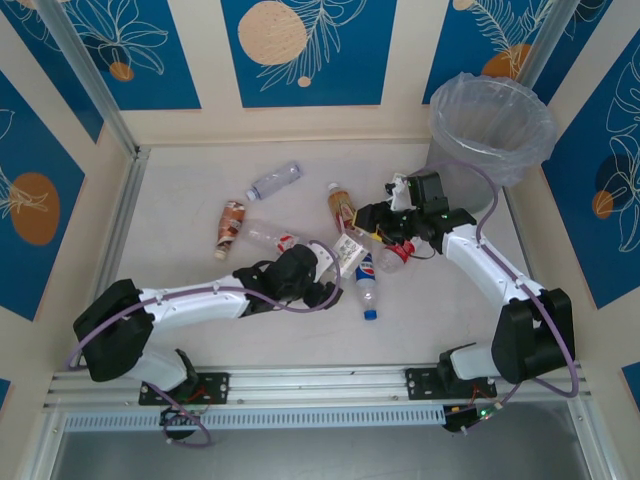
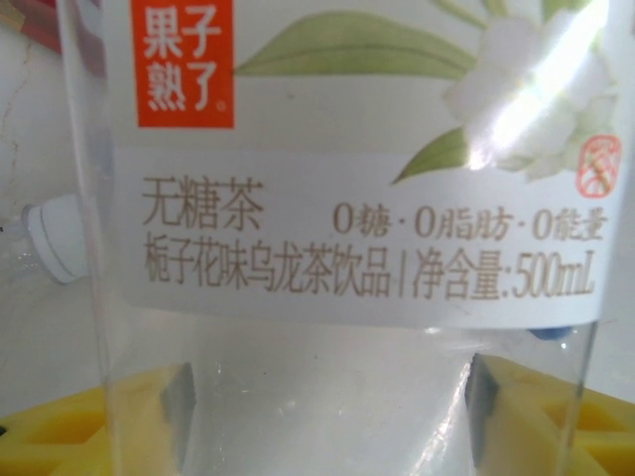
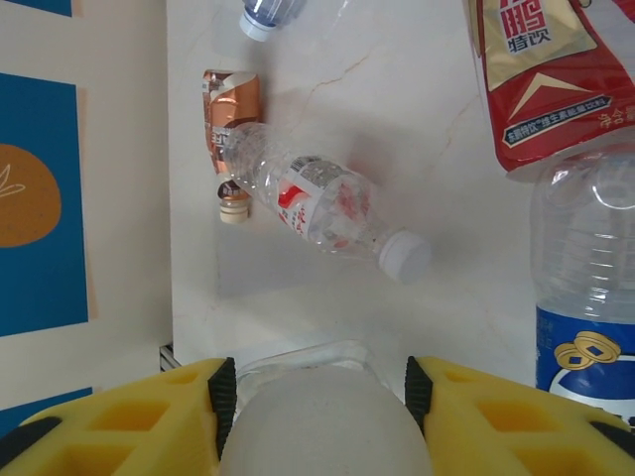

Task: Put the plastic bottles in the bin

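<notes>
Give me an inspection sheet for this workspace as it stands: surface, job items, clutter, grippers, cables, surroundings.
Surface: pale marble-look table, no spills seen.
Job's things: bag-lined grey bin at the far right corner. On the table: blue-labelled clear bottle, brown bottle, red-white bottle, amber bottle, Pepsi-style bottle, red-labelled bottle.
Clutter: nothing seen.
Grippers: left gripper fingers grip the white-labelled tea bottle; right gripper fingers are closing on a blurred pale bottle.
Cables: a purple cable runs along each arm, looping free near the wrists.
Surroundings: blue leaf-print wall panels; aluminium rail at the near edge.
</notes>
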